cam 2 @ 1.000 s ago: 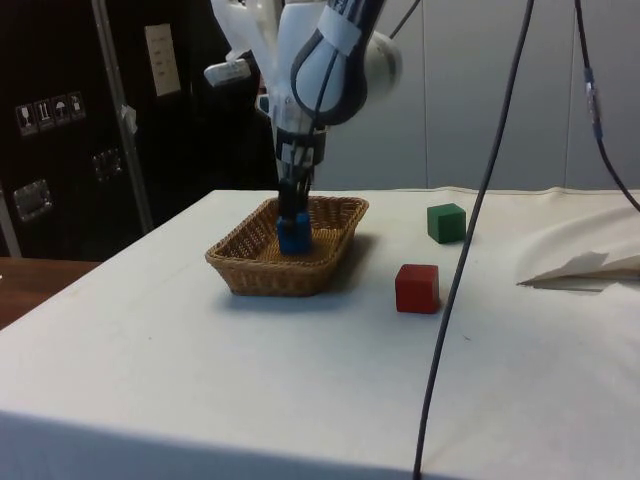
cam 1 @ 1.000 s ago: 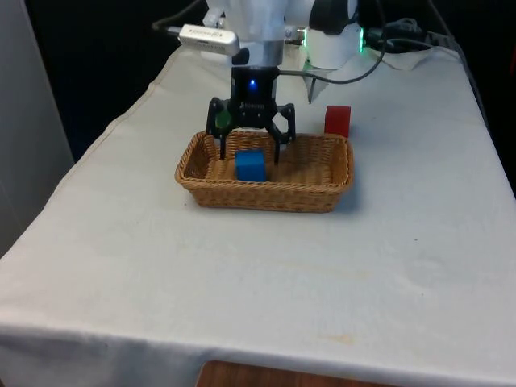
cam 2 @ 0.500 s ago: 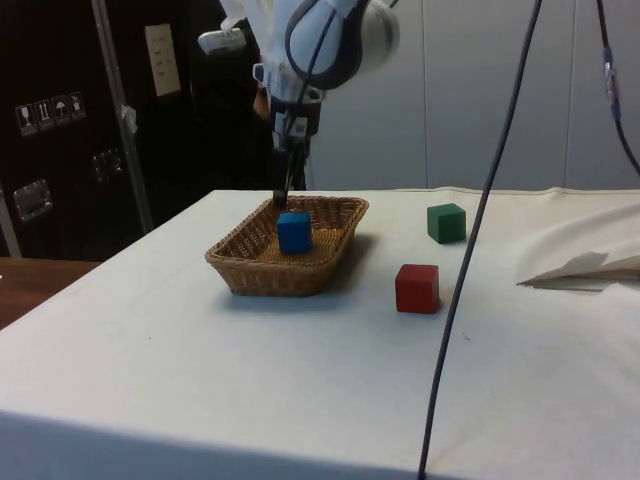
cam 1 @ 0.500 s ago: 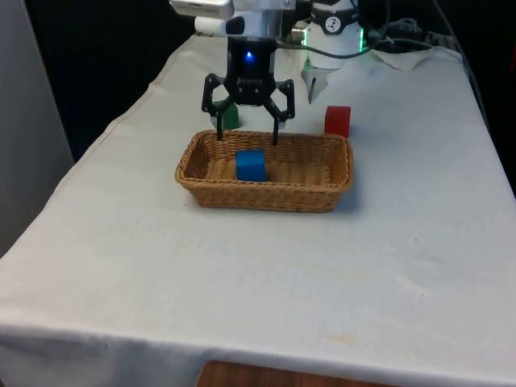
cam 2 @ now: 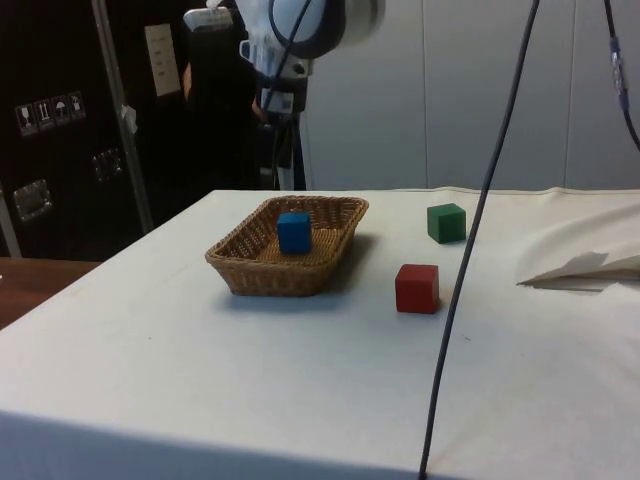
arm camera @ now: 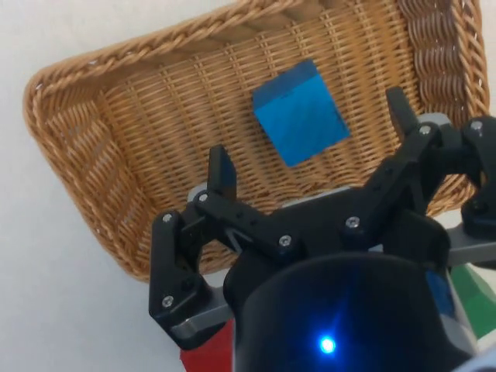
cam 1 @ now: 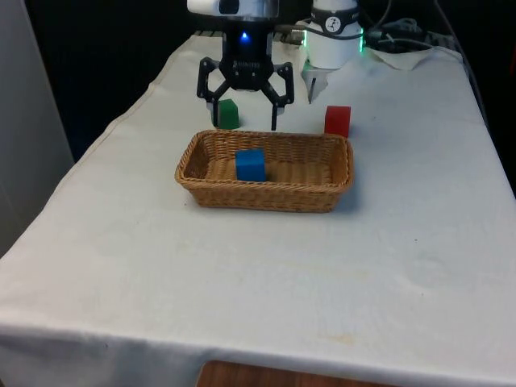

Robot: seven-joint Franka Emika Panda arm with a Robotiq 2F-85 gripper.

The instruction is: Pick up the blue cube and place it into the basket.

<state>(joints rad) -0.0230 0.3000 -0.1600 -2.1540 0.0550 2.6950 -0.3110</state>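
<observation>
gripper (cam 1: 244, 126) risen, spread, blue cube (cam 1: 250, 164) in basket (cam 1: 322, 196)

A small blue cube (cam 1: 250, 164) lies inside the oblong woven wicker basket (cam 1: 322, 196); at its 12 o'clock, the black two-finger gripper (cam 1: 244, 126) hangs spread.

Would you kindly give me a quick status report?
Hand open, empty, above basket. Blue cube resting inside basket. Nothing in the way.

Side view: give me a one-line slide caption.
Blue cube rests in the wicker basket; the open gripper hangs above, with red cube and green cube outside.
</observation>
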